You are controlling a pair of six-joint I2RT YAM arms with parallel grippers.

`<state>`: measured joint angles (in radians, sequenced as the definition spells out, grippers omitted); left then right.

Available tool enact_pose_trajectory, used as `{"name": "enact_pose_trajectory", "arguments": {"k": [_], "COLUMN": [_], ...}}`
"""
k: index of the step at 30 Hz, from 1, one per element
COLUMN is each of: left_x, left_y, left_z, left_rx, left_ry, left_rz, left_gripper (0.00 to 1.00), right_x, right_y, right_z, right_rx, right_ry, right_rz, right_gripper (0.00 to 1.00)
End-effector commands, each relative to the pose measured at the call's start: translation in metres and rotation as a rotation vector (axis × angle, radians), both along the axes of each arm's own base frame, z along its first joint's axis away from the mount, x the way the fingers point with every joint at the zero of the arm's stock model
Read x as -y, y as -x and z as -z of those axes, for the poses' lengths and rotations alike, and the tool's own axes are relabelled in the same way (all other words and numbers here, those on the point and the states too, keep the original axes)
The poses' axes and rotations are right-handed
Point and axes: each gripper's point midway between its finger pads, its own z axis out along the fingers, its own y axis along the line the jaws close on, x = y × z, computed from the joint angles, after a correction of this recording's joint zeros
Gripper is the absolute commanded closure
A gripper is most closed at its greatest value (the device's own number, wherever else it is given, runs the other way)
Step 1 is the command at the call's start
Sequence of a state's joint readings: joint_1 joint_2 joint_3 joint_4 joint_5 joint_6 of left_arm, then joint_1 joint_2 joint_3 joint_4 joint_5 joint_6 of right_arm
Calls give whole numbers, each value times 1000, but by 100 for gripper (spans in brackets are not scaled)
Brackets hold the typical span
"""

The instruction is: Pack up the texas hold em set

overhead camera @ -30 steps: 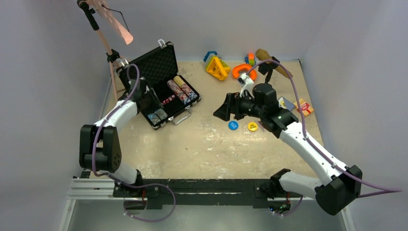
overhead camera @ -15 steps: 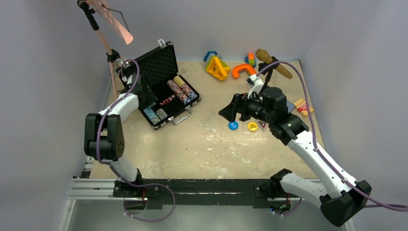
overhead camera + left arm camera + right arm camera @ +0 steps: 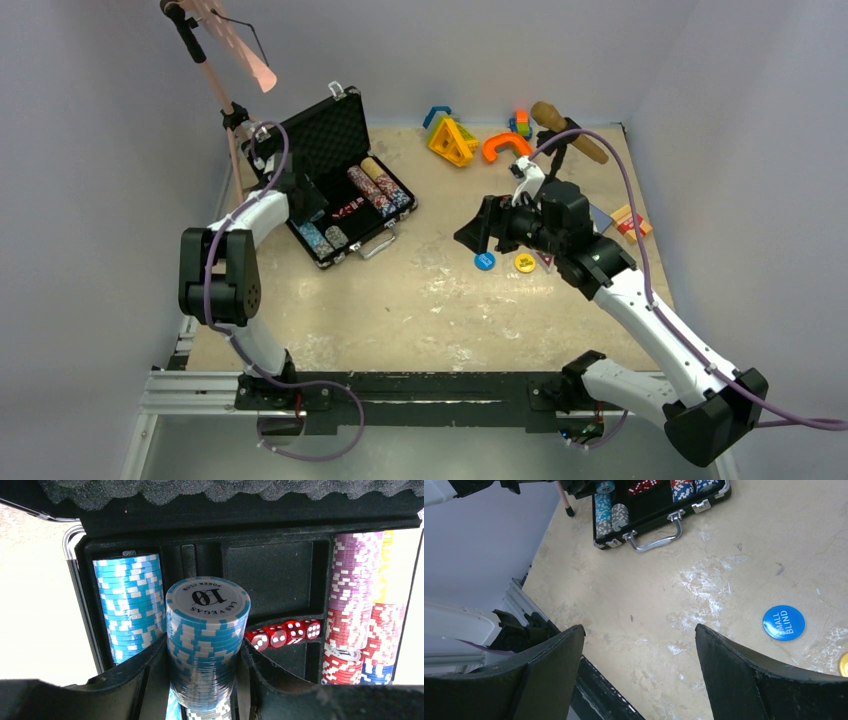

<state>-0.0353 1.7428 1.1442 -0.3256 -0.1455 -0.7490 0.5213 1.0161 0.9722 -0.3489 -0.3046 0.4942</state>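
Over the open black briefcase [image 3: 325,135], upper left, the left gripper [image 3: 202,665] is clamping a blue-and-white poker-chip stack [image 3: 206,630], probably needing a level, centred lowering into it.

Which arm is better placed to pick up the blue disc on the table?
Right. The right gripper, open, hangs close to the blue disc; the left gripper is far away at the case, shut on a chip stack.
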Motion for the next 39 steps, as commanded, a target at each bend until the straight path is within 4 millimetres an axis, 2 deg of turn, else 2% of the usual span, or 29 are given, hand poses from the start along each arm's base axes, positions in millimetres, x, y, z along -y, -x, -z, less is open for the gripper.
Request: {"name": "enact_pose_trajectory", "arguments": {"k": [1, 8, 12, 18, 23, 28, 33, 39], "left_x": [-10, -11, -12, -10, 5, 16, 26, 42], "left_y": [-18, -19, -19, -15, -10, -4, 7, 20], "left_z": [-20, -24, -24, -25, -28, -37, -38, -20], "left_rx": [71, 77, 79, 83, 90, 114, 119, 60], "left_ry": [-8, -15, -20, -22, -8, -34, -50, 5], "left_rz": [-34, -26, -25, -22, 18, 38, 47, 64], "left_gripper": [64, 43, 37, 42, 47, 48, 49, 51], "right_x": [1, 2, 4, 6, 6, 7, 9, 11], "right_y": [3, 4, 4, 5, 5, 6, 7, 10], "right_z": [-5, -3, -2, -2, -2, -1, 0, -1], "right_rx": [14, 12, 13, 16, 19, 20, 25, 32], "right_ry": [-22, -21, -15, -10, -13, -13, -8, -7], "right_rz": [11, 10, 16, 22, 23, 25, 28, 29], "right_gripper": [14, 15, 15, 15, 15, 15, 15, 15]}}
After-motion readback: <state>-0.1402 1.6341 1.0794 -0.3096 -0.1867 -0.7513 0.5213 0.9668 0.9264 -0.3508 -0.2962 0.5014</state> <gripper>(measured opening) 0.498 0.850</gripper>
